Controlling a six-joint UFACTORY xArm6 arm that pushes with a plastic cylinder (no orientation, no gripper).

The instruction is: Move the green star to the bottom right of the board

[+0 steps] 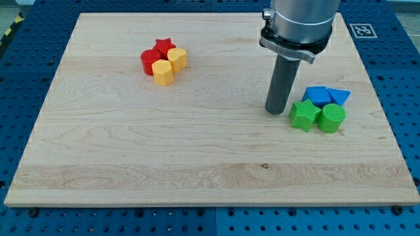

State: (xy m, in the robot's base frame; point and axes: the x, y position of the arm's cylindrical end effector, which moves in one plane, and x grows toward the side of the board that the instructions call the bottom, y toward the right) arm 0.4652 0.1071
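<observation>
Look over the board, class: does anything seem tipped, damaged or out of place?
Nothing stands out. The green star sits flat beside a green block and two blue blocks at the view's right; red and yellow blocks huddle at upper left. My tip rests just left of the star. The wooden board looks undamaged.

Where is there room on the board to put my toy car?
Bare wood runs along the view's bottom edge of the board and between the red star cluster and my tip. It's crowded at the right, where the tip stands just left of the green star.
</observation>
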